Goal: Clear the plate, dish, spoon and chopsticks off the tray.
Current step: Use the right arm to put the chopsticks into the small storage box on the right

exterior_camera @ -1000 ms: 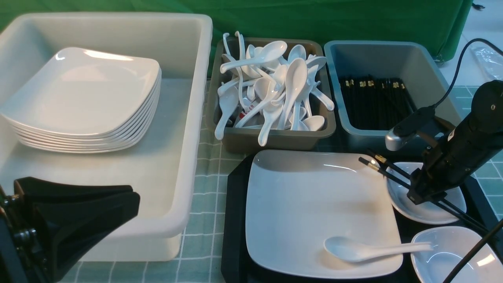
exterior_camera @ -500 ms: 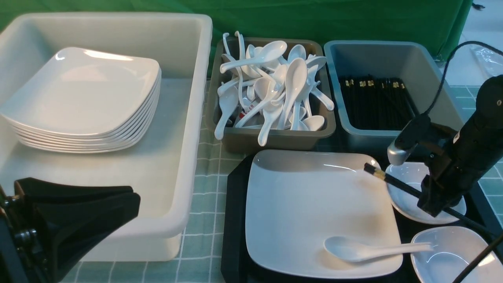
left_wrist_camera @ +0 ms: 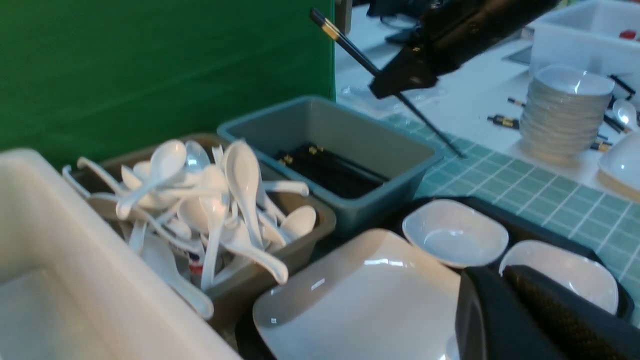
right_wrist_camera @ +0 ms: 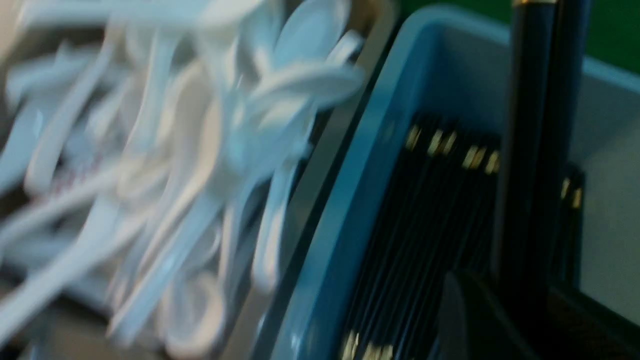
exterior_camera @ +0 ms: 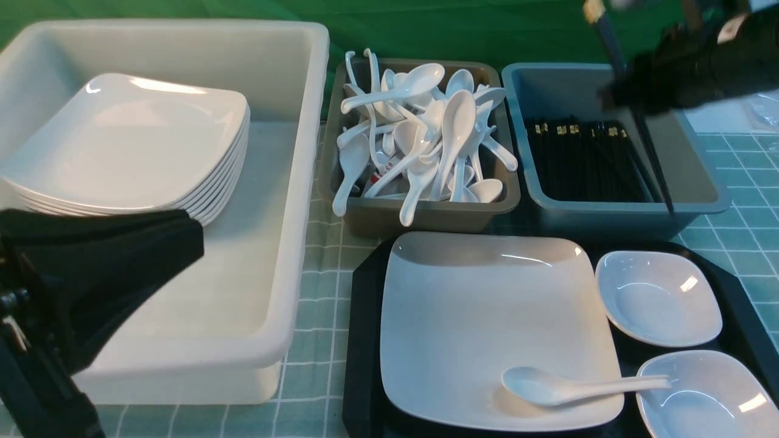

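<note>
The white plate (exterior_camera: 487,322) lies on the black tray (exterior_camera: 362,340) with the white spoon (exterior_camera: 566,386) resting on its near right corner. Two small white dishes (exterior_camera: 660,298) (exterior_camera: 706,395) sit on the tray's right side. My right gripper (exterior_camera: 621,97) is shut on the black chopsticks (exterior_camera: 645,140) and holds them steeply tilted in the air over the blue-grey tub (exterior_camera: 608,216). The right wrist view shows the chopsticks (right_wrist_camera: 535,125) above that tub. My left gripper (exterior_camera: 91,274) is shut and empty at the near left, above the white tub.
A big white tub (exterior_camera: 292,182) on the left holds a stack of plates (exterior_camera: 122,146). A brown-grey tub (exterior_camera: 426,216) is heaped with white spoons. The blue-grey tub holds several black chopsticks. A stack of bowls (left_wrist_camera: 565,110) stands beyond the table's right side.
My right gripper has lifted the chopsticks off the tray and carried them up and back over the blue-grey tub. My left gripper has risen a little.
</note>
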